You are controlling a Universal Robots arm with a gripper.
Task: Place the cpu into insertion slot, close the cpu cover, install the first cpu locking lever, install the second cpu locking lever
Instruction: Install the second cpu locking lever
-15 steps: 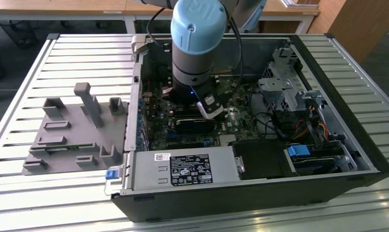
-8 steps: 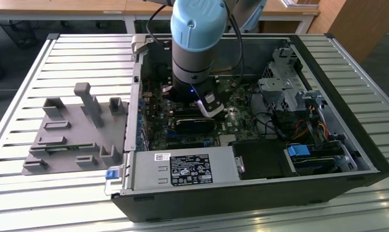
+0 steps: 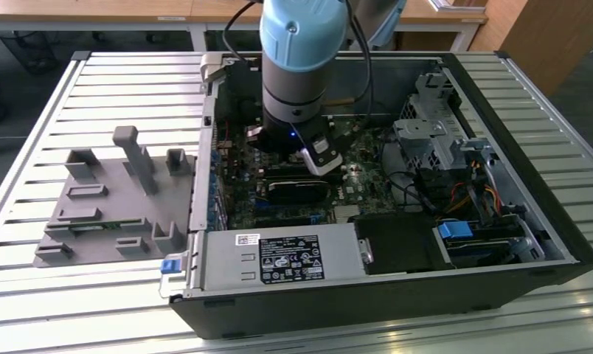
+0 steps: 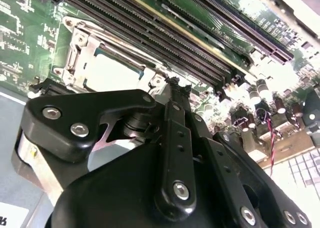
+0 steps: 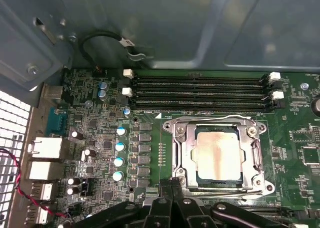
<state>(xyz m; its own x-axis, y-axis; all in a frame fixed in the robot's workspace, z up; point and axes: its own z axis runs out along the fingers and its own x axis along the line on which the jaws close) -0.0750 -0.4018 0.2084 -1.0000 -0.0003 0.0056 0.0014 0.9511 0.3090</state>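
The arm (image 3: pixel 294 66) reaches down into an open computer case (image 3: pixel 395 295) that lies on its side on a slatted metal table (image 3: pixel 99 81). In the exterior view the gripper (image 3: pixel 321 164) hangs low over the green circuit board (image 3: pixel 370 184) near the middle of the case. A grey plastic fixture (image 3: pixel 114 199) sits on the table beside the case, toward the exterior view's left. In the first wrist view the cpu (image 5: pixel 218 155) lies flat and square inside the insertion slot (image 5: pixel 218 183), its dull tan metal face turned up. The cpu cover (image 5: pixel 182 153) is folded down around it: the silver frame surrounds the chip on all sides and the chip shows through the cut-out centre. The long black memory slots (image 5: pixel 200 90) run just beside the socket, along its far edge. The gripper (image 5: pixel 172 185) stands at the near edge of the socket, its black fingertips pressed together with no gap and nothing held between them. The second wrist view gives the same reading: the gripper (image 4: pixel 176 85) is clenched and empty, its tip just short of the socket, with the cpu (image 4: pixel 112 72) seated under the cover frame (image 4: pixel 80 50). Whether either locking lever is latched cannot be told from these views.
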